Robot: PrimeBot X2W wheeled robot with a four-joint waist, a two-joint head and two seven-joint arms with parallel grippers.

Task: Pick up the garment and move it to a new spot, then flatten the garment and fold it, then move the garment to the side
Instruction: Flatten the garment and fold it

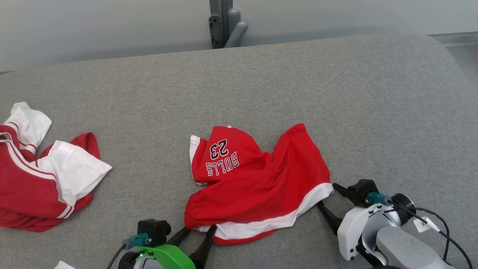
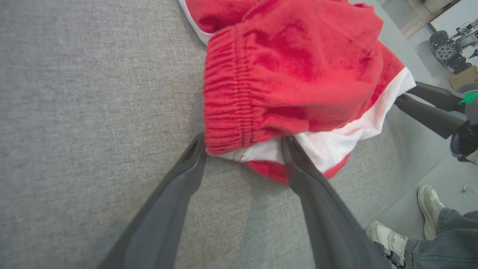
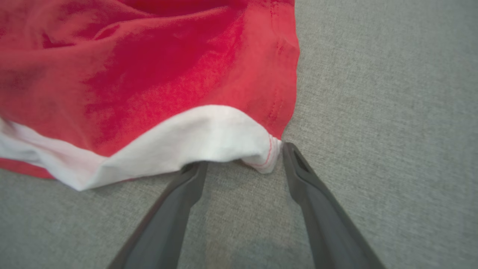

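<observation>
1. Work surface. The grey upholstered surface (image 1: 336, 93) extended well beyond the red Bulls shorts (image 1: 257, 179) on every side. The widest bare stretch lay on the far side of the shorts and to their right. The rounded far edge of the surface ran well behind the shorts.

2. Task item. The shorts lay crumpled near the middle of the surface, closer to its near edge. The "BULLS 23" print faced up and read inverted in the head view. The ribbed waistband (image 2: 227, 93) formed their near-left edge. A white hem band (image 3: 194, 138) ran along their near-right edge and ended in a loose corner.

3. Second item. A red-and-white garment (image 1: 33, 179) lay bunched well to the left of the shorts, with bare grey surface between them.

4. Right gripper (image 1: 326, 195). It stood at the near-right corner of the shorts with its fingers spread and gripped nothing. In the right wrist view the hem corner sat between the fingertips.

5. Left gripper (image 1: 199, 229). It stood at the near-left edge of the shorts, fingers spread. One tip was at the waistband end and the other was against the white band.

6. Periphery. A grey post (image 1: 224, 24) stood beyond the far edge. A person's shoes (image 2: 388, 235) were on the floor off the near edge.
</observation>
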